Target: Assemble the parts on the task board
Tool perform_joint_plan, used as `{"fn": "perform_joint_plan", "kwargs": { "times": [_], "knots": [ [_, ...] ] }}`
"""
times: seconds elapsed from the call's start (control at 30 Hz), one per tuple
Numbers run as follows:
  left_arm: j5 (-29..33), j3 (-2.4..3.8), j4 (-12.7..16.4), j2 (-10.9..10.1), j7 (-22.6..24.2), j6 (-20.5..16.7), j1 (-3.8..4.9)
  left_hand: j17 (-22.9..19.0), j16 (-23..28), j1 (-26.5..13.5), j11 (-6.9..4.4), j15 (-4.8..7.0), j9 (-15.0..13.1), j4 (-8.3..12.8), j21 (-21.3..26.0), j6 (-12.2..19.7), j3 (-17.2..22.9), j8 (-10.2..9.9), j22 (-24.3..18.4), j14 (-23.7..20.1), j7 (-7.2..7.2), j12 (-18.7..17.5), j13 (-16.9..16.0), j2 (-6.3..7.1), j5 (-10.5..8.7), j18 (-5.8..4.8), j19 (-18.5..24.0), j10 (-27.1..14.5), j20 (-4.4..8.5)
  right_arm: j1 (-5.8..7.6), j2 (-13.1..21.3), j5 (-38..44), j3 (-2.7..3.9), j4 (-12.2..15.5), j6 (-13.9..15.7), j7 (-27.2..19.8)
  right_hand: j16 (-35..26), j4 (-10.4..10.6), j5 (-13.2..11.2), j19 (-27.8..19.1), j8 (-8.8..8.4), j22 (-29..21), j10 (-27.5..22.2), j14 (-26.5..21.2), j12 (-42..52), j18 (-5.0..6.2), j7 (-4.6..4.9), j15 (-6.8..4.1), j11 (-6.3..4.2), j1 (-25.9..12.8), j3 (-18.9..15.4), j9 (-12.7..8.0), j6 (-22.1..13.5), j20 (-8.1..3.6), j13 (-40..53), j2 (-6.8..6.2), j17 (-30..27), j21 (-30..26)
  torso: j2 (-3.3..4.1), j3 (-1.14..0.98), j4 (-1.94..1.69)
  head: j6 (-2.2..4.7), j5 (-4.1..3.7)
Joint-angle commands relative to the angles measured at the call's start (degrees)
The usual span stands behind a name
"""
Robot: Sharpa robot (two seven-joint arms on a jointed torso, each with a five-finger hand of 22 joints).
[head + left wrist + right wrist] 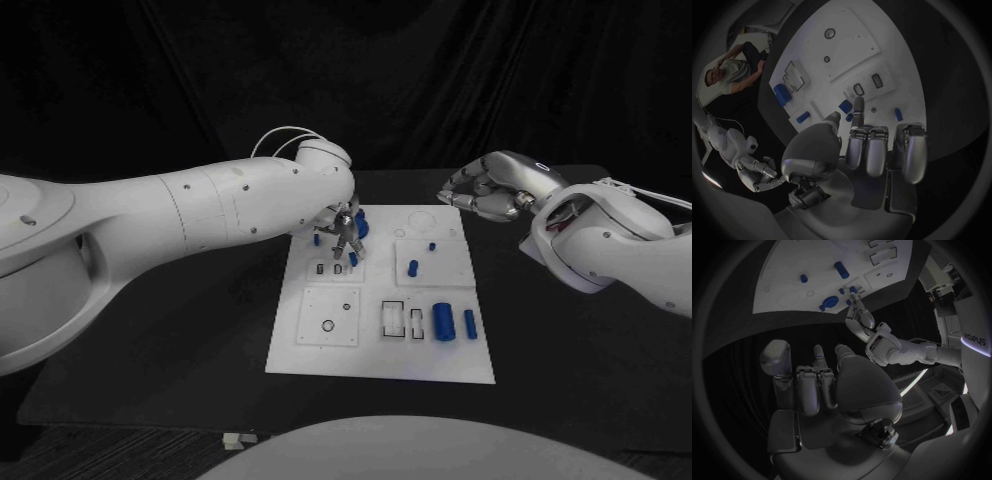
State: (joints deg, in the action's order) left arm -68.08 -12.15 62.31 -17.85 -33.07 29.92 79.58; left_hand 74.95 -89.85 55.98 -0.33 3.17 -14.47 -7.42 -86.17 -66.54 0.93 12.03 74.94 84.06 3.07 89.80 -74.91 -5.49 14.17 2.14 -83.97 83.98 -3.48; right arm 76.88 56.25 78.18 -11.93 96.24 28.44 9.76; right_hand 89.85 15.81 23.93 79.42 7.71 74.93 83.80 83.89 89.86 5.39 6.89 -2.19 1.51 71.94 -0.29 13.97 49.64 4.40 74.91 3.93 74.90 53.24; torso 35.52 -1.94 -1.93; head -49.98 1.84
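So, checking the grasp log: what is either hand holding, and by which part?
Left hand is down at the task board among blue parts; any hold cannot be told. Right hand holds nothing.

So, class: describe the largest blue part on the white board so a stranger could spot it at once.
Start at the white task board in the middle of the black table. Look to its near right area, beside the rectangular slots. There a blue cylinder lies, thicker than the slim blue part on its right.
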Motion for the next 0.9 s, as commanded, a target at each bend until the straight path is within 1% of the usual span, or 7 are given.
{"fn": "perform_joint_plan", "kwargs": {
  "times": [0.03,0.13,0.3,0.47,0.63,0.9],
  "knots": [
    [-0.01,0.05,-0.12,0.24,0.86,-0.65,-0.16,15.05,-0.15,-0.2,-0.41,0.46,-0.36,-0.08,0.1,-0.67,0.58,-0.24,10.16,5.94,-0.23,0.2,-15.09,-0.05,0.38,-0.56,-1.7,6.02,0.55,-0.11,-0.08,0.15,0.04,-0.04,-0.27,0.76,0.15,0.0,0.34,-0.33,0.18,6.52,6.2,6.11,0.14,1.05,0.01,0.33,0.3,0.54,0.21,0.06,0.57,-0.08,15.09,-0.08,15.1,-0.25,-0.04,-0.03,0.04,-0.02,-0.02],
    [-0.01,0.05,-0.27,0.4,0.94,-0.71,-0.2,15.05,-0.15,-0.36,-0.58,0.61,-0.82,-0.04,0.06,-1.29,0.92,-0.07,10.25,5.94,-0.45,0.2,-15.09,0.06,0.44,-0.58,-1.81,6.02,0.67,-0.11,-0.09,0.15,0.04,-0.07,-0.32,0.79,0.15,0.0,0.34,-0.33,0.18,6.52,6.2,6.11,0.14,1.05,0.01,0.33,0.3,0.54,0.21,0.06,0.57,-0.08,15.09,-0.08,15.1,-0.25,-0.03,-0.03,0.0,-0.02,-0.02],
    [-0.01,0.05,-0.68,0.76,1.01,-0.24,-0.25,15.05,-0.15,-0.37,-0.64,0.68,-1.0,0.02,0.24,-1.4,1.06,-0.06,10.04,5.94,-0.5,0.2,-15.09,0.14,0.44,-0.51,-1.63,6.02,0.73,-0.11,-0.08,0.15,0.04,-0.12,-0.34,0.81,0.15,0.04,0.36,-0.36,0.18,6.5,6.2,6.11,0.14,1.06,0.01,0.33,0.3,0.58,0.23,0.06,0.58,-0.08,15.09,-0.08,15.1,-0.33,-0.04,-0.01,-0.02,-0.02,0.37],
    [-0.01,0.05,-0.76,0.98,1.13,0.02,-0.4,15.05,-0.15,-0.46,-0.72,0.8,-1.35,0.1,0.41,-1.36,1.38,-0.21,9.9,5.94,-0.55,-0.27,-14.7,0.27,0.3,-0.46,-1.52,5.63,0.86,-0.11,-0.06,0.15,0.04,-0.12,-0.4,0.83,0.15,0.04,0.36,-0.36,0.18,6.5,6.2,6.11,0.14,1.06,0.01,0.33,0.3,0.58,0.23,0.06,0.58,-0.08,15.09,-0.08,15.1,-0.33,0.01,0.0,0.06,-0.02,0.18],
    [-0.01,0.05,-0.85,1.18,1.1,0.63,-0.5,15.05,-0.15,-0.39,-0.78,0.88,-1.66,0.29,0.63,-1.3,1.77,-0.37,9.67,5.94,-0.59,-1.02,-14.09,0.35,0.34,-0.39,-1.34,5.01,0.95,-0.11,-0.09,0.15,0.04,-0.08,-0.38,0.77,0.15,0.07,0.38,-0.38,0.17,6.49,6.2,6.11,0.14,1.07,0.02,0.33,0.3,0.62,0.23,0.07,0.58,-0.08,15.09,-0.09,15.1,-0.39,-0.01,0.03,-0.01,-0.02,0.16],
    [-0.01,0.05,-1.24,1.63,1.31,1.18,-0.76,15.05,-0.15,-0.4,-0.78,0.89,-1.84,0.4,0.74,-1.12,2.13,-0.65,9.61,5.94,-0.56,-1.13,-14.01,0.4,0.4,-0.37,-1.29,4.95,0.99,-0.11,-0.07,0.15,0.04,-0.15,-0.3,0.74,0.15,0.07,0.38,-0.38,0.17,6.49,6.2,6.11,0.14,1.07,0.02,0.33,0.3,0.62,0.23,0.07,0.58,-0.08,15.09,-0.09,15.1,-0.39,0.0,0.03,-0.01,-0.02,0.12]
  ]
}}
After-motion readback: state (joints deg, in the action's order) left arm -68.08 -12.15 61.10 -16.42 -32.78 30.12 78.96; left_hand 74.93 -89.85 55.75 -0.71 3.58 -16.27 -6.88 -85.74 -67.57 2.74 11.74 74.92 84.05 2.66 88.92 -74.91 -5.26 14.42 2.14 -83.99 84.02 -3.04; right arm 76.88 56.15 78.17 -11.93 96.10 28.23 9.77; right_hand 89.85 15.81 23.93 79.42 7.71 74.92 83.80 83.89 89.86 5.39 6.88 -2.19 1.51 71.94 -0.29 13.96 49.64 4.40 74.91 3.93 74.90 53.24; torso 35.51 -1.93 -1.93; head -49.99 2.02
